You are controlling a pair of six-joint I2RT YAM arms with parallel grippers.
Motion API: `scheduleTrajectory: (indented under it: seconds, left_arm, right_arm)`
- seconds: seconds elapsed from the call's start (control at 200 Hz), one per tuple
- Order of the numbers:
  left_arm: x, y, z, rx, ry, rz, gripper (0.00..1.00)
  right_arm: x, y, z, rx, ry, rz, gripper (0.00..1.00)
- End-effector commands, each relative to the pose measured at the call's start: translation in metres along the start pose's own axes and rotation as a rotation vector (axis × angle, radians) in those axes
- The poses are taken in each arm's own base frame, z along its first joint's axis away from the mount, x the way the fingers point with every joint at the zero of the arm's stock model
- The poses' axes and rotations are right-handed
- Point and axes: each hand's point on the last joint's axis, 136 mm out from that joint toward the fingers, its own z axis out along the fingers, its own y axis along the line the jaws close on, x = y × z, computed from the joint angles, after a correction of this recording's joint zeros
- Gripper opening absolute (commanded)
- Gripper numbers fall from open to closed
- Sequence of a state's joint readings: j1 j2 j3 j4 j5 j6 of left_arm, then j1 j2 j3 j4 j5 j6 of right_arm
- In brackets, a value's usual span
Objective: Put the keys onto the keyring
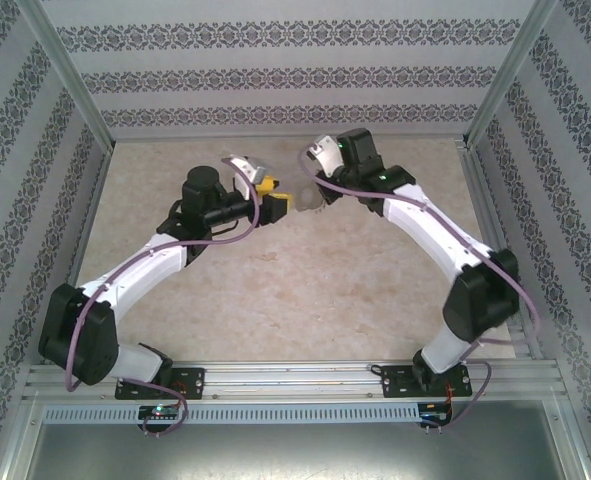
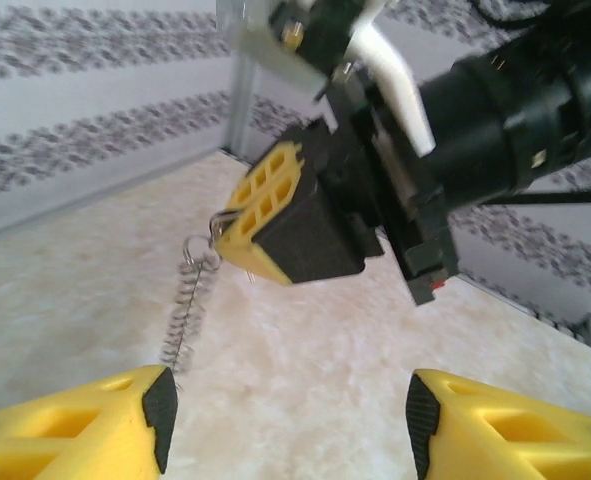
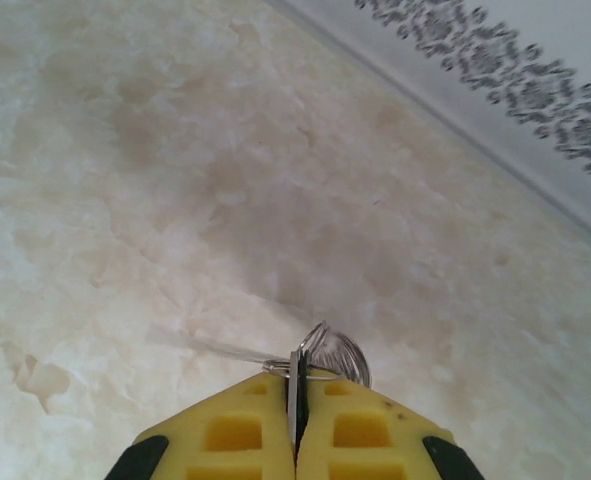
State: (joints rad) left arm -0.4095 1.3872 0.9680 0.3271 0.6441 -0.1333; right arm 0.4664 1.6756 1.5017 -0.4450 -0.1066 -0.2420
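Observation:
My right gripper [image 3: 297, 400] is shut on the thin edge of a flat grey metal piece, the keyring [image 3: 296, 378]. A small wire ring [image 3: 337, 350] pokes out past its fingertips. In the left wrist view the right gripper [image 2: 237, 238] hangs above the table, and the keyring's silvery chain [image 2: 183, 318] dangles from its tip, blurred. My left gripper [image 2: 287, 410] stands open just short of it with nothing between its fingers. From above, the left gripper [image 1: 267, 192] and the right gripper [image 1: 300, 203] face each other closely at mid-table. The keys are hidden from me.
The beige marbled tabletop [image 1: 305, 300] lies below both grippers. Patterned walls [image 1: 275, 75] with metal posts close in the back and sides. The right arm's black wrist and cable [image 2: 515, 110] sit close ahead of the left gripper.

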Motion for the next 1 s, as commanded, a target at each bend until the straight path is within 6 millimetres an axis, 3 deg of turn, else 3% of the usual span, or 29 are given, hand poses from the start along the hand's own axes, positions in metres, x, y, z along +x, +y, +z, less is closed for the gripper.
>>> scheduleTrajectory:
  seconds: [0.0, 0.155, 0.365, 0.754, 0.994]
  left_arm:
    - [-0.025, 0.006, -0.014, -0.055, -0.101, 0.003, 0.64]
    - [-0.023, 0.007, -0.022, -0.07, -0.093, 0.001, 0.65]
    - [-0.025, 0.009, -0.029, -0.099, -0.109, -0.006, 0.65]
    - [-0.028, 0.006, -0.047, -0.143, -0.148, -0.022, 0.66]
    - [-0.031, -0.001, -0.065, -0.162, -0.176, -0.033, 0.67]
  right_arm:
    - [-0.014, 0.001, 0.022, -0.053, -0.015, 0.044, 0.0]
    - [0.022, 0.014, 0.053, -0.104, 0.071, 0.086, 0.0]
    - [0.06, 0.049, 0.055, -0.175, 0.101, 0.154, 0.0]
    - [0.069, 0.106, 0.06, -0.312, 0.118, 0.232, 0.0]
    - [0.088, 0.161, 0.077, -0.393, 0.182, 0.263, 0.0]
